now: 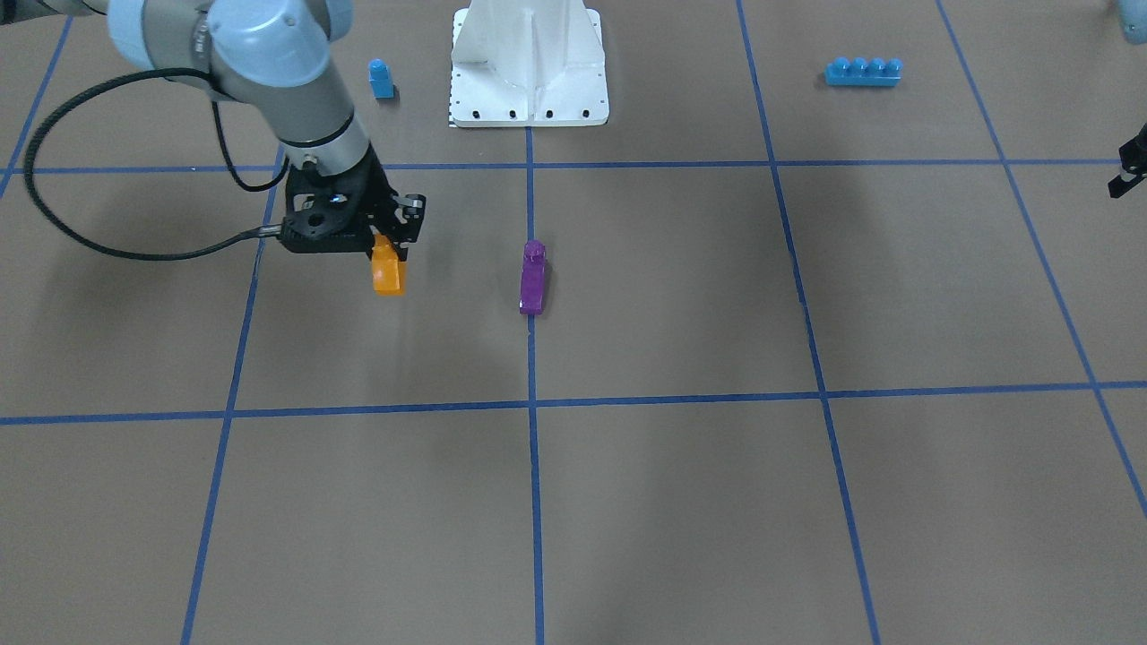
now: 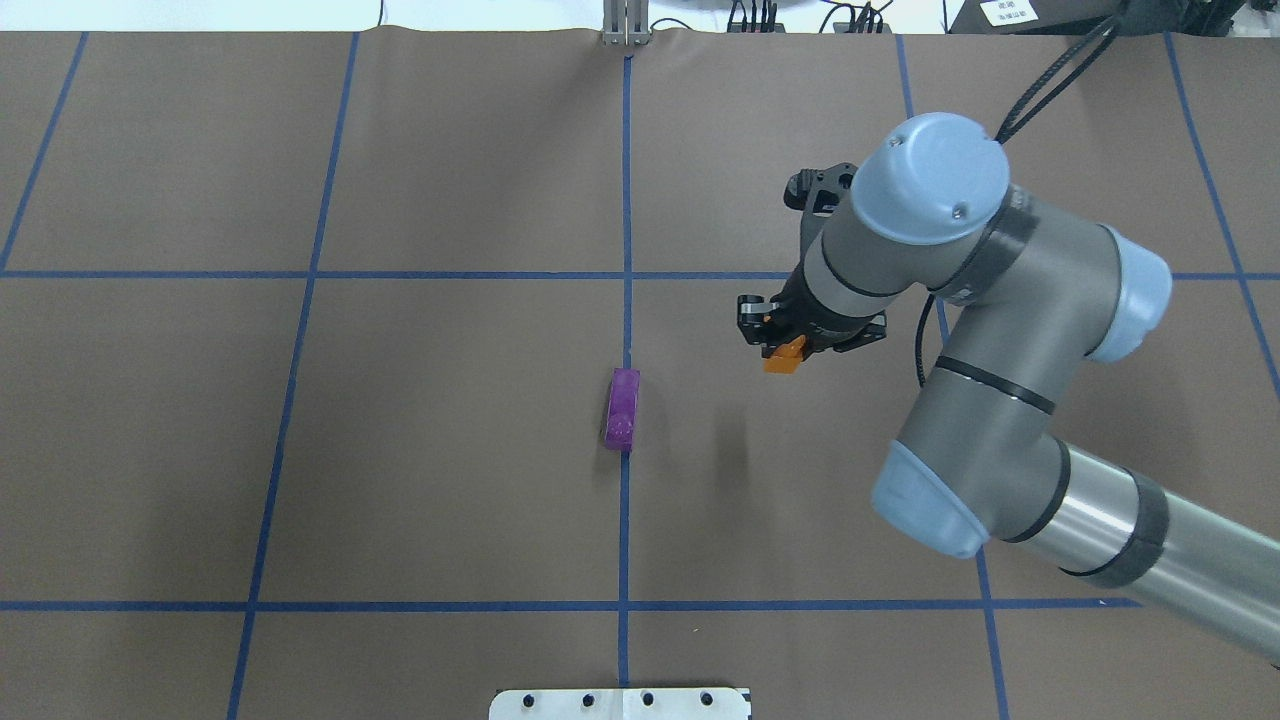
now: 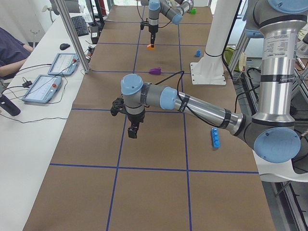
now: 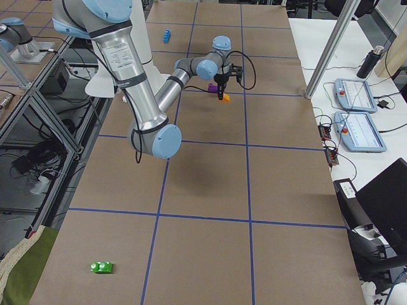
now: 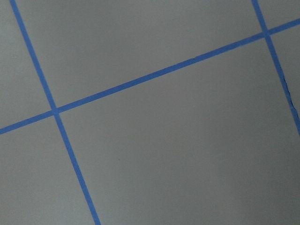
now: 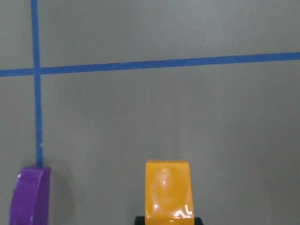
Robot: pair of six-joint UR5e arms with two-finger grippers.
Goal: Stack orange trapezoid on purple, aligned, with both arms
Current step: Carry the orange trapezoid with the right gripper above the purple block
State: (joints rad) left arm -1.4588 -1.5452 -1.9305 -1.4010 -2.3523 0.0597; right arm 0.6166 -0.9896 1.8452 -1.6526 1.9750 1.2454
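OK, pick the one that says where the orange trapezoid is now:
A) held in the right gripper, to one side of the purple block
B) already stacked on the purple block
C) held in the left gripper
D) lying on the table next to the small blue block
A: the orange trapezoid sits between the fingers of the right gripper, clearly apart from the purple block.
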